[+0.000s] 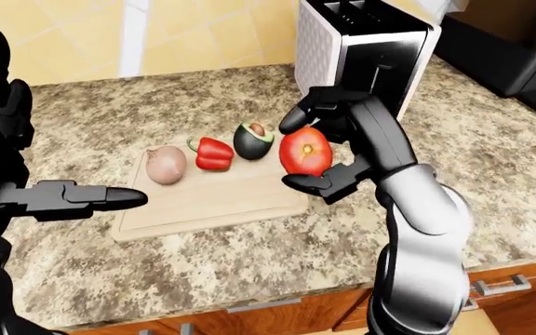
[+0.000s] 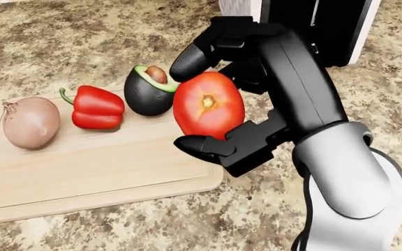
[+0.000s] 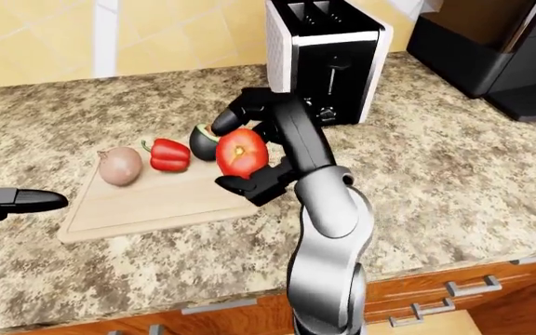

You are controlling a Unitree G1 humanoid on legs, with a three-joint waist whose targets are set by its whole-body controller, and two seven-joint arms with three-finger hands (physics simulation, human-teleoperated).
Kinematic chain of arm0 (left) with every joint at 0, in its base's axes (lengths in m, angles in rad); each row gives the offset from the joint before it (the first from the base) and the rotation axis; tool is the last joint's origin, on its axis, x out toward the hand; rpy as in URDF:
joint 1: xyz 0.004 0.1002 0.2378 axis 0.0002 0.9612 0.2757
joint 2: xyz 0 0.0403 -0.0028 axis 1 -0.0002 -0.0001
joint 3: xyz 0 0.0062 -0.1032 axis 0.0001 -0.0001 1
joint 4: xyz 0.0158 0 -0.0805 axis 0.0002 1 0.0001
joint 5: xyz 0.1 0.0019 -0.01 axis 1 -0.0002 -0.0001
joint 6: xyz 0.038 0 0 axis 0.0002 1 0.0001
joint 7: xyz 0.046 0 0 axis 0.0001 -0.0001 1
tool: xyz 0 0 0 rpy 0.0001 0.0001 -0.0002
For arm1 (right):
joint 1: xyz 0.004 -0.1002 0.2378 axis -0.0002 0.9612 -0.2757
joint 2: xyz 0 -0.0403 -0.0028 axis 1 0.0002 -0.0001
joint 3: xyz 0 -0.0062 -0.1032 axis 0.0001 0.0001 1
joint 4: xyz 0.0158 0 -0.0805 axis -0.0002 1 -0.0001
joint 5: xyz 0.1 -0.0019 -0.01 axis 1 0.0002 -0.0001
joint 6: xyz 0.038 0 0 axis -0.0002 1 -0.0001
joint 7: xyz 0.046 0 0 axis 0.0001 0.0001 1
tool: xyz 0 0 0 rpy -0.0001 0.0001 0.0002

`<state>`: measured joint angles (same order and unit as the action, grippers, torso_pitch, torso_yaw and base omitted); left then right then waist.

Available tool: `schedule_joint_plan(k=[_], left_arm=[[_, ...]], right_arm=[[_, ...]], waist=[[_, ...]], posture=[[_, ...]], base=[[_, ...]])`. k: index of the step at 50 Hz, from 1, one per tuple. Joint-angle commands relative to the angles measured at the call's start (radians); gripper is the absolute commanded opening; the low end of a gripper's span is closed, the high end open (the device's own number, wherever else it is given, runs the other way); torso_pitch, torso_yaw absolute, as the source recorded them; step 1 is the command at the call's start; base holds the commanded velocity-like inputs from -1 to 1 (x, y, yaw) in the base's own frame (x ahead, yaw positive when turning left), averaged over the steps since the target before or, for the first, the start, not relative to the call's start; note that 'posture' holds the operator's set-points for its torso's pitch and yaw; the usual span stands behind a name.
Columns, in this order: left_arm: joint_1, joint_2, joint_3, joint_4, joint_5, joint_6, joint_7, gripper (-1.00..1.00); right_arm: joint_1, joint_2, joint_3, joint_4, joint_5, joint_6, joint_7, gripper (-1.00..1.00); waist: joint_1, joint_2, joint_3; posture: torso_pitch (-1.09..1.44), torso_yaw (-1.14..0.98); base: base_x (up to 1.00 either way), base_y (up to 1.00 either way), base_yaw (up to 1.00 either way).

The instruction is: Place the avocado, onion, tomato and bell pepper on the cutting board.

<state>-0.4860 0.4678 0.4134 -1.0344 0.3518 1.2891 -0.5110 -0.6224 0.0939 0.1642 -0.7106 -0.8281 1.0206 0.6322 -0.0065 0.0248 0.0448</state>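
Observation:
My right hand point(image 2: 201, 99) is shut on the red tomato point(image 2: 208, 105) and holds it in the air over the right end of the wooden cutting board point(image 2: 96, 167). On the board lie a brown onion point(image 2: 29, 121) at the left, a red bell pepper point(image 2: 96, 108) in the middle and a halved avocado point(image 2: 146, 90) at the right, partly hidden by the tomato. My left hand point(image 1: 96, 197) hovers left of the board in the left-eye view, fingers stretched out, holding nothing.
A black and white toaster point(image 1: 361, 52) stands on the speckled stone counter point(image 1: 492, 174) above and right of the board. A dark appliance point(image 3: 492, 56) sits at the far right. Drawers with handles point(image 3: 468, 286) run under the counter edge.

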Motion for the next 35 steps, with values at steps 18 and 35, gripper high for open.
schedule_joint_plan(k=[18, 35], left_arm=[[-0.049, 0.044, -0.016, -0.013, 0.005, 0.012, 0.018, 1.0], [-0.016, 0.031, 0.001, -0.013, -0.021, -0.017, 0.034, 1.0]], right_arm=[[0.085, 0.111, 0.077, -0.018, 0.024, -0.116, -0.253, -0.55], [0.194, 0.15, 0.109, 0.038, 0.087, -0.222, -0.395, -0.55]], waist=[[0.0, 0.009, -0.02], [0.0, 0.011, -0.023]], posture=[[0.0, 0.0], [0.0, 0.0]], base=[[0.0, 0.0, 0.0], [0.0, 0.0, 0.0]])
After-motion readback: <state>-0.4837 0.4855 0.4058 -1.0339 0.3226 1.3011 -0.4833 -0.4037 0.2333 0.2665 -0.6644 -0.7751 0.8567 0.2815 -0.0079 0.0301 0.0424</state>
